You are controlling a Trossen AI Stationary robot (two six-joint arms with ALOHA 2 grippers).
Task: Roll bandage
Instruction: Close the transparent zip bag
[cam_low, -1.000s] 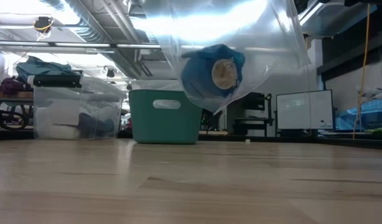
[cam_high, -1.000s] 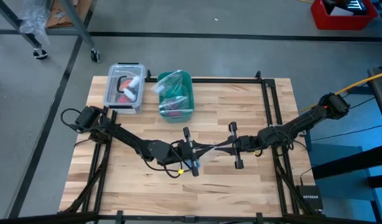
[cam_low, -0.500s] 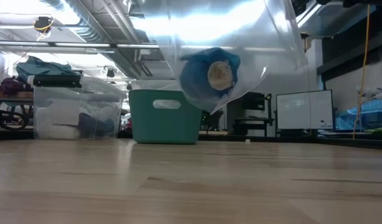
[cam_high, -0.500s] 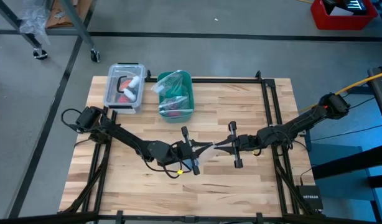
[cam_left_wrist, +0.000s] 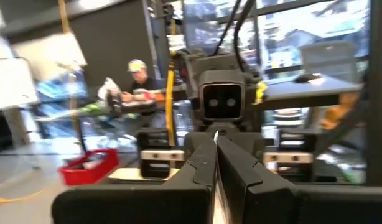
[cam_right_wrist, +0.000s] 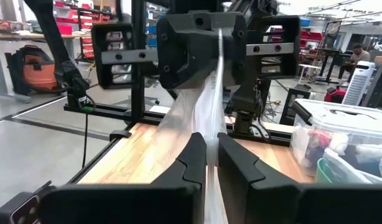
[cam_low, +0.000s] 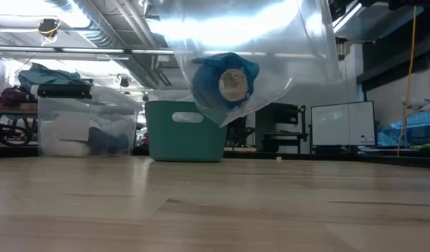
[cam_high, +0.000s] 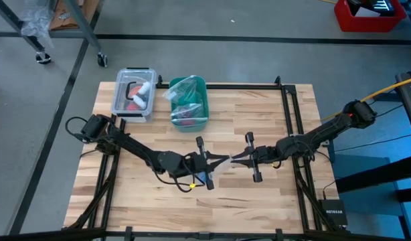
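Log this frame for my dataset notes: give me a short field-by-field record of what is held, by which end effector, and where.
held item: clear plastic bag with the bandage rolled inside
bag position: lifted off the table, bandage roll at its lowest corner
left end effector: shut on the bag, mid-table
right end effector: shut on the bag, facing the left one
background: teal bin, clear lidded box

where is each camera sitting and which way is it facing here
High: above the table, looking straight down; both arms show, left gripper and right gripper meeting mid-table on a clear bag.
Low: at tabletop height, looking level toward the teal bin; the bag hangs overhead with the bandage inside.
Left wrist: faces the right arm, own fingers shut.
Right wrist: faces the left arm, own fingers pinching the bag.
Shared: high and low both show the teal bin.
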